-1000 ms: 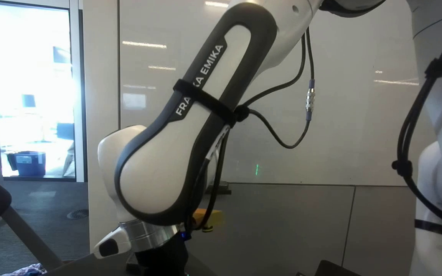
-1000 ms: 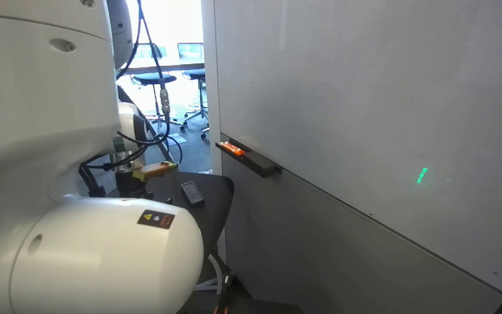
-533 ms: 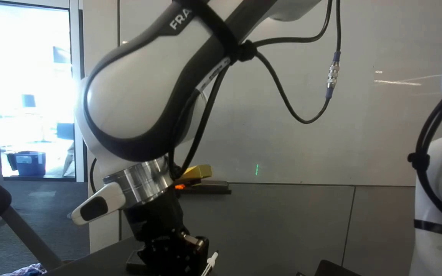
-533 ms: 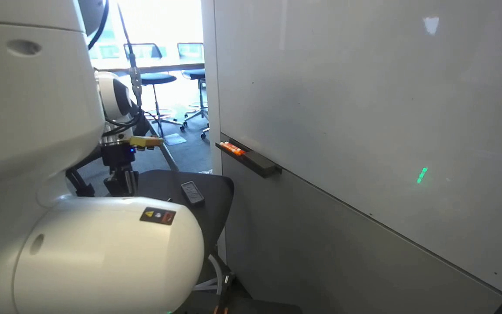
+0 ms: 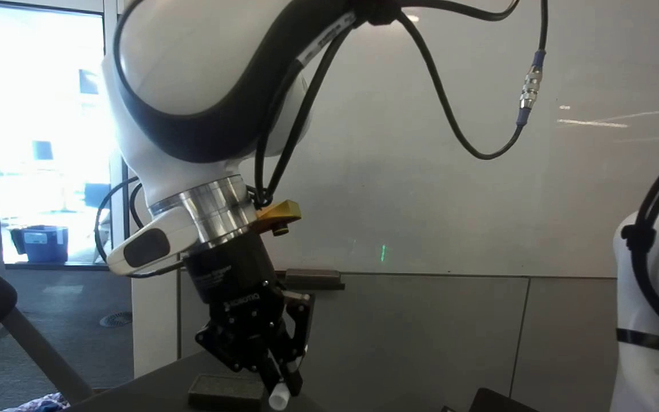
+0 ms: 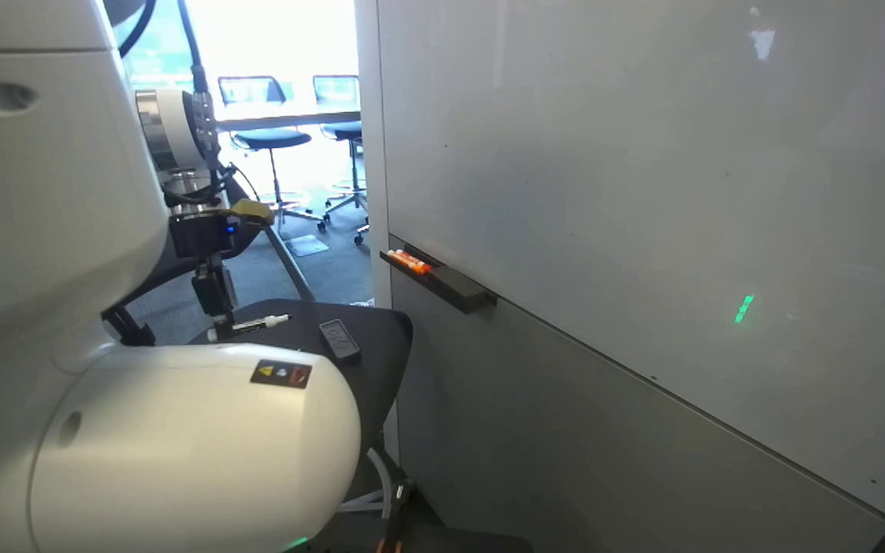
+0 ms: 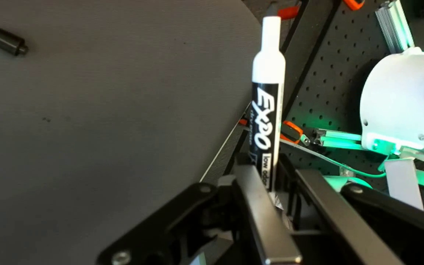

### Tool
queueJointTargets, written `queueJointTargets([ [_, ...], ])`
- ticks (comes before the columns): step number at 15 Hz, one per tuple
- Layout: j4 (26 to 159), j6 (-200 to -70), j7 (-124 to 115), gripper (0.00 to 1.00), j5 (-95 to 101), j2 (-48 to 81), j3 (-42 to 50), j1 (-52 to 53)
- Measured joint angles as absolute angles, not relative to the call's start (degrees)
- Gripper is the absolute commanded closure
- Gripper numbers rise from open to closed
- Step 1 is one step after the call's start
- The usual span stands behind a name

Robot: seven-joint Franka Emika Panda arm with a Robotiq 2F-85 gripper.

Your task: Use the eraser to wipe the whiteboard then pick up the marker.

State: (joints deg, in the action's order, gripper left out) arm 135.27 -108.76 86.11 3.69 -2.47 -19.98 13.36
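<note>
Black two-finger gripper (image 5: 282,380) has risen since the earlier frame, pinching the slim white-and-black plastic marker (image 7: 266,117) toward its rear over the dark grey tabletop (image 6: 378,338), left in an exterior view — probably light, stiff, slick — so mid-barrel's the safer grab against pivoting.

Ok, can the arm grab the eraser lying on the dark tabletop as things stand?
Probably not yet: the tool is shut on a marker, which would likely have to be set down first. Otherwise the way looks free; nothing visible lies on the eraser.
</note>
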Motion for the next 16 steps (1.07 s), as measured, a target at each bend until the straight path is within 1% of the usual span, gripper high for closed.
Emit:
queueJointTargets([
  [12,133.92,-109.31,99.27,0.93,2.52,-6.56,-18.40,16.33],
  [16,132.22,-108.60,102.43,0.93,-1.61,-7.03,-16.46,16.51],
])
